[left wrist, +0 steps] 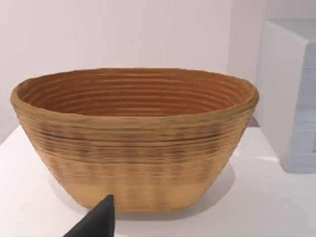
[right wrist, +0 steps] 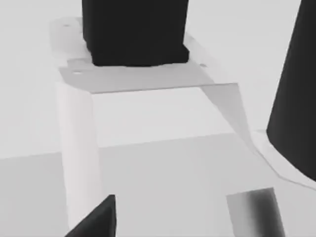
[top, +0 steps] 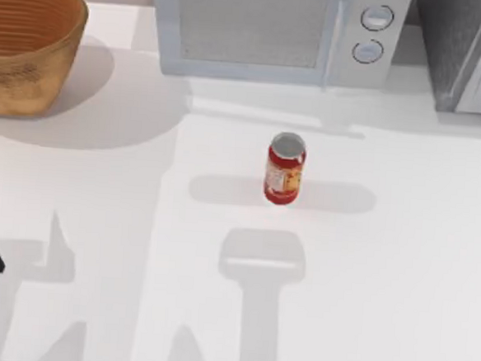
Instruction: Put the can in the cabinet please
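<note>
We are at a rendered kitchen-like set, a simulation rather than a real home. A plain white counter (top: 400, 266) runs up to a pale bare wall. Along its back edge stand a white microwave (top: 267, 29) with two round knobs and, at the right, a dark grey speckled cabinet (top: 448, 46) with a white-framed door. A woven wicker basket (top: 27, 42) sits at the back left, and a red food can (top: 285, 169) stands mid-counter.
</note>
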